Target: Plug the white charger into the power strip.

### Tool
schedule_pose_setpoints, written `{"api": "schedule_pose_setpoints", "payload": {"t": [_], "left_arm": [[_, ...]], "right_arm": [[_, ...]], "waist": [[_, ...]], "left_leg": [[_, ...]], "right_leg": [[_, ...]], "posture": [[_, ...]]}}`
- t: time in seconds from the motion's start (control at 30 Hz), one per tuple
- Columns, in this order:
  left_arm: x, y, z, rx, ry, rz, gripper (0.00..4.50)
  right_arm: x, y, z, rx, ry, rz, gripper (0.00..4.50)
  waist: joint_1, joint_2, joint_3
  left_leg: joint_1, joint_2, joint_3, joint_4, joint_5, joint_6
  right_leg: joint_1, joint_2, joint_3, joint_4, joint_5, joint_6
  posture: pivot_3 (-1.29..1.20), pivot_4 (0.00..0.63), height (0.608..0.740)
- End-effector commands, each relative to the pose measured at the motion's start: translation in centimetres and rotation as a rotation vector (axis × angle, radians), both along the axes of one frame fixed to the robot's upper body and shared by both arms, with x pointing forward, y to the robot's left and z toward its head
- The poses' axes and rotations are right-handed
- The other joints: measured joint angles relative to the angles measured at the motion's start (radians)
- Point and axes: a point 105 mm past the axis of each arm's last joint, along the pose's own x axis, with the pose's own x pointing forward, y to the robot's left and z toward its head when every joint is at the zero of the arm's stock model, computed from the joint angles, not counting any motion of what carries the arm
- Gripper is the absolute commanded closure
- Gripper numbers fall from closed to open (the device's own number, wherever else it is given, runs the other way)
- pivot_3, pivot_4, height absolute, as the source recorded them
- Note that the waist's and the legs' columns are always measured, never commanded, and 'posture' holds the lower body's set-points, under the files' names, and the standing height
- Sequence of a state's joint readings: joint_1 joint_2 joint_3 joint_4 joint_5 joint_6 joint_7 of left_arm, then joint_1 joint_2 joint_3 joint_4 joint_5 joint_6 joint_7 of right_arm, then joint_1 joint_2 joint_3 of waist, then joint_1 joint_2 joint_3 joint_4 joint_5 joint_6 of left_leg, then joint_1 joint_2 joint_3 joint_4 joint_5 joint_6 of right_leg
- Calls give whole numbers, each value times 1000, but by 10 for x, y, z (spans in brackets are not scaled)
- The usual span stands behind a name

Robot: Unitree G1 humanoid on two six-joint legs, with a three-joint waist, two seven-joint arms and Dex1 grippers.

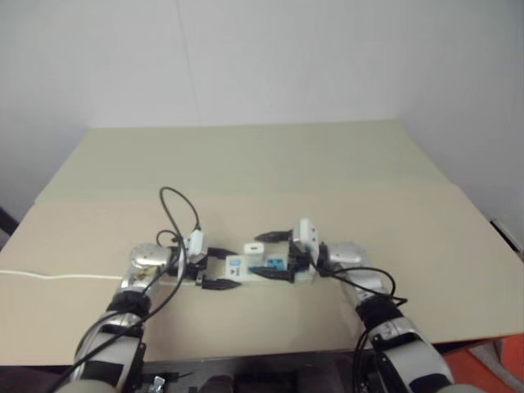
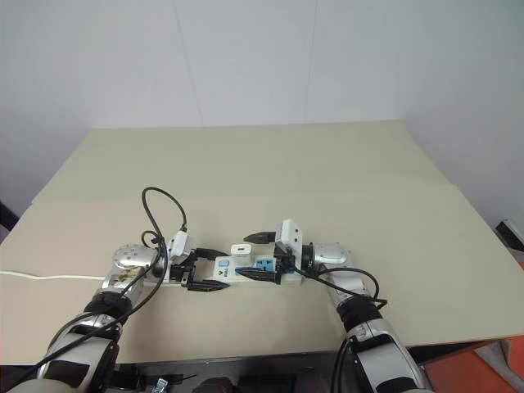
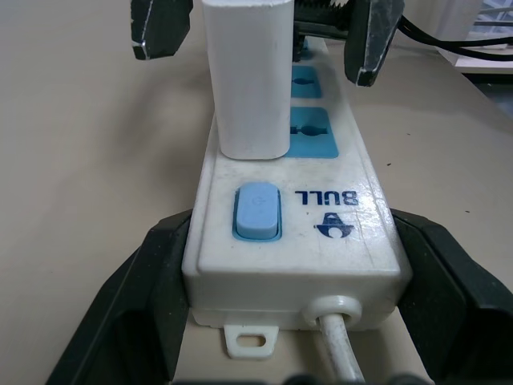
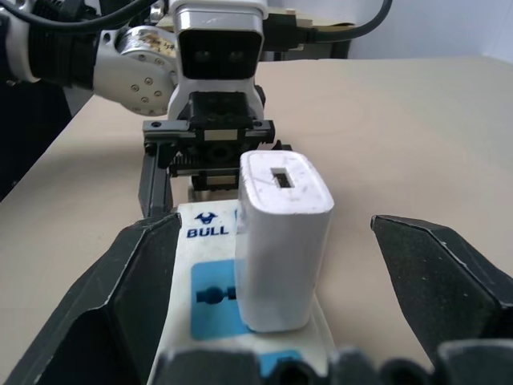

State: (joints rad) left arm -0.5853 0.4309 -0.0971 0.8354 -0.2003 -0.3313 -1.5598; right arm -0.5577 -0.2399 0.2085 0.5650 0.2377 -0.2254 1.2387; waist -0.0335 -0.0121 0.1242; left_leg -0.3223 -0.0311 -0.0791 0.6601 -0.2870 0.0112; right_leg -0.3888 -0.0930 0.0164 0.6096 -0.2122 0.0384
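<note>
Charger (image 4: 282,241) stands upright in the strip's (image 3: 337,233) socket nearest the switch (image 3: 256,212), looks seated. Small, light, stiff, smooth-sided; grip its 2 flat sides if it needs pressing. Right gripper (image 4: 280,289) jaws wide, straddling charger w/o touching. Left gripper (image 3: 292,297) clamped on strip's cord end. All on the table (image 1: 246,164).

The power strip (image 3: 292,233) is displaying the brand word "BULL" in dark blue capitals on its white top face, beside the blue switch (image 3: 256,212) at the cord end. A small dark blue bull's-head emblem (image 3: 336,227) is sitting directly next to that word. In the right wrist view the same word "BULL" (image 4: 207,232) with its emblem is showing on the strip just behind the white charger (image 4: 282,241); no other text or number is reading clearly.
</note>
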Motion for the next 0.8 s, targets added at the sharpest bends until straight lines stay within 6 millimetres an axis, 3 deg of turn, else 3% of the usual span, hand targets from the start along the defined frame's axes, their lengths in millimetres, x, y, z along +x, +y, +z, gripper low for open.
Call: {"api": "schedule_pose_setpoints", "payload": {"t": [0.03,0.17,0.23,0.3,0.43,0.5,0.6,0.8], "left_arm": [[-2,-3,-2,21,-13,-21,1227],[2,-3,0,-1,23,17,1227],[4,-5,8,-56,8,22,500],[4,-5,14,-92,-39,16,71],[-1,4,29,-115,-74,-3,71],[-10,21,49,-153,-98,18,71],[-39,53,71,-124,-98,27,71],[-64,111,69,69,-70,165,71]], "right_arm": [[-4,-12,-15,-58,28,-9,17],[1,-18,7,-26,-19,-31,17],[1,-22,16,-8,-47,-39,0],[0,-25,23,3,-85,-50,0],[-5,-35,38,23,-145,-83,0],[-9,-53,51,40,-167,-134,0],[-15,-86,65,7,-161,-236,0],[-33,-136,66,-194,-100,-323,0]], "waist": [[0,0,0],[5,0,2],[7,1,3],[6,0,4],[4,0,5],[-4,0,6],[-13,1,8],[7,4,12]], "left_leg": [[0,0,0,0,0,0],[-1,0,0,0,0,0],[-2,0,0,0,0,0],[-5,-1,0,0,0,0],[-17,0,0,1,0,0],[-20,0,0,1,0,0],[-31,2,1,1,0,0],[-30,3,3,-1,-1,1]], "right_leg": [[0,0,0,0,0,0],[0,0,0,0,0,0],[-1,0,0,0,0,0],[-4,0,0,0,0,0],[-19,0,0,3,1,-1],[-21,0,1,3,1,-1],[-33,1,1,6,1,-2],[-31,0,1,-1,1,-2]], "posture": [[0,150,740],[0,150,740],[0,150,740],[0,150,740],[0,150,740],[0,150,740],[0,150,740],[0,150,740]]}}
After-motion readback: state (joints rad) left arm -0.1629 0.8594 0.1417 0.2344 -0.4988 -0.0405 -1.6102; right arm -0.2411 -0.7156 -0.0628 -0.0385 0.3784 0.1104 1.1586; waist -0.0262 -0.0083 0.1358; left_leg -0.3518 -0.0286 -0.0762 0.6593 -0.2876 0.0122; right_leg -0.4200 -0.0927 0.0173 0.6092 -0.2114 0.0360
